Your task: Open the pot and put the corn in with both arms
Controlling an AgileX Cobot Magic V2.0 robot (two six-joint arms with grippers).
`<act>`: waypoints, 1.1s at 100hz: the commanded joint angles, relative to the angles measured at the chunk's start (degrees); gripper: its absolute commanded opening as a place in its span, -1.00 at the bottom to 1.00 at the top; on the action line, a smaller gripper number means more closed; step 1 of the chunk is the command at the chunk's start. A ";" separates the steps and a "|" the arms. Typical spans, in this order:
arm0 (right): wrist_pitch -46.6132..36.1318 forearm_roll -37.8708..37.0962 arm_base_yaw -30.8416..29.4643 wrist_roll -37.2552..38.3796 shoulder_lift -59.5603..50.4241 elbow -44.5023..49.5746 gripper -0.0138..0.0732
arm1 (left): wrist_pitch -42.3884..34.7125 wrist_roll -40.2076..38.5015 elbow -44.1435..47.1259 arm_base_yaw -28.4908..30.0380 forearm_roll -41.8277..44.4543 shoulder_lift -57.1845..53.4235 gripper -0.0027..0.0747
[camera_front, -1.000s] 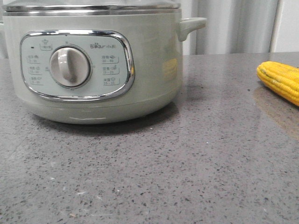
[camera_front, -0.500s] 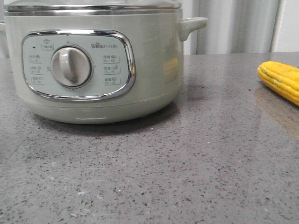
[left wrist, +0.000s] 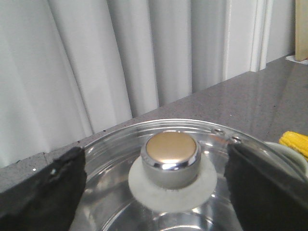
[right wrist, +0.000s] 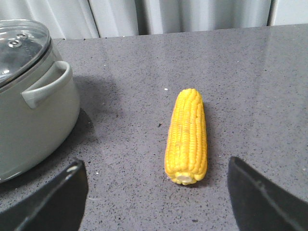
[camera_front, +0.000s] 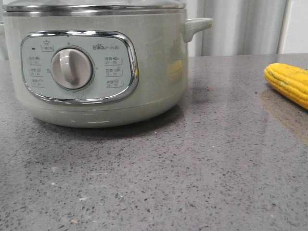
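Observation:
The sage-green pot (camera_front: 96, 67) stands at the left of the front view with its glass lid (left wrist: 159, 202) on. The lid's chrome knob with a gold top (left wrist: 171, 154) sits between the wide-open fingers of my left gripper (left wrist: 156, 192), which hovers just above the lid without touching the knob. The yellow corn (right wrist: 186, 137) lies on the grey counter to the right of the pot; it also shows at the right edge of the front view (camera_front: 291, 82). My right gripper (right wrist: 159, 202) is open and empty, above the counter just short of the cob's cut end.
The grey speckled counter (camera_front: 192, 168) runs to a wall of pale curtains (left wrist: 96, 62). The pot's side handle (right wrist: 45, 89) points toward the corn. A beige board edge (left wrist: 301, 29) shows at the far corner.

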 commanded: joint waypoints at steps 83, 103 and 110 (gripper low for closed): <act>-4.86 -0.31 -0.28 -0.47 0.79 -2.15 0.47 | -5.83 -0.78 -10.98 -0.70 -6.83 16.60 0.41; -4.86 -0.31 -0.28 -0.47 0.79 -2.15 0.47 | -5.84 -0.78 -10.98 -0.70 -7.18 16.60 -0.05; -4.86 -0.31 -0.28 -0.47 0.79 -2.15 0.47 | -5.84 -0.78 -10.98 -0.70 -7.18 16.60 -0.24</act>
